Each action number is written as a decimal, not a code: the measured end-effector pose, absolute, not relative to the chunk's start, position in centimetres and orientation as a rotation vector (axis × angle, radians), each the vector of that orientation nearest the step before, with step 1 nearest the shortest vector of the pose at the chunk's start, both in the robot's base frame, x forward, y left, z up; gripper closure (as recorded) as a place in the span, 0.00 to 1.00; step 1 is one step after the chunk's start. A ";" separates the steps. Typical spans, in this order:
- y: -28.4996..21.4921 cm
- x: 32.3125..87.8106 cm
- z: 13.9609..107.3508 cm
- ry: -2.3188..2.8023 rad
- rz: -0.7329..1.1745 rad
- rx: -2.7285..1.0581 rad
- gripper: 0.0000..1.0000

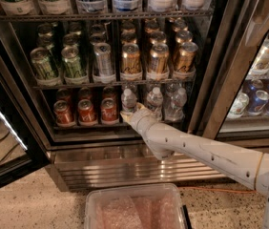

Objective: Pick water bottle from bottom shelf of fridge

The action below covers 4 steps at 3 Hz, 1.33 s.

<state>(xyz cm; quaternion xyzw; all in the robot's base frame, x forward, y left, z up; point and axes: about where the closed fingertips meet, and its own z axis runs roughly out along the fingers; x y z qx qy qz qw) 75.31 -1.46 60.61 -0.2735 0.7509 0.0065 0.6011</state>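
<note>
The fridge stands open with its ribbed steel base panel below. On the bottom shelf stand red cans on the left and clear water bottles on the right. My white arm reaches in from the lower right. My gripper is at the leftmost water bottle, right at its lower part. Two more bottles stand just to its right.
The rack above holds green, silver and gold cans. The top rack holds taller bottles. A second cooler with cans is at the right. A clear plastic bin sits on the floor in front. The open door is at the left.
</note>
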 end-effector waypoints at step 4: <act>-3.3 74.1 63.5 1.612 0.010 -0.433 1.00</act>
